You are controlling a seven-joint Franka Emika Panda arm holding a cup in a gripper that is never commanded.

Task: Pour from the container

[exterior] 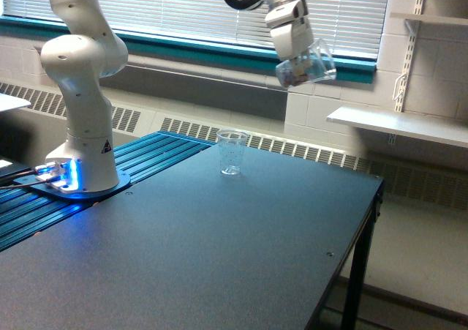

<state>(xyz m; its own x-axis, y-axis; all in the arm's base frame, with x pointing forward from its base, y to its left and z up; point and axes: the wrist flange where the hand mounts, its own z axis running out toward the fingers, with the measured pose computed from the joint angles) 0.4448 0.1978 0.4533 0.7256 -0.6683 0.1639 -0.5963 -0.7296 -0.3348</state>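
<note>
**Beaker aloft, tilted, short of the cup**

Clear, wide-rimmed plastic beaker holding mixed-colour bits (307, 68): high, tilted, up-right of small clear graduated cup (232, 152). Probably light, thin-walled, slippery; best held mid-wall. White gripper (296, 50) fingers pinching its wall. Dark table (219, 257) open all around; 1 edge far right.

A small clear graduated cup (232, 152) stands upright and alone on a dark table (219, 249), well below the pincer and toward the exterior view's left of it. Behind the pincer, white window blinds (183, 8) hang above a teal sill (183, 48). A white wall shelf (398, 125) sits lower, toward the exterior view's right. Radiator grilles (292, 148) run along the wall below.
</note>
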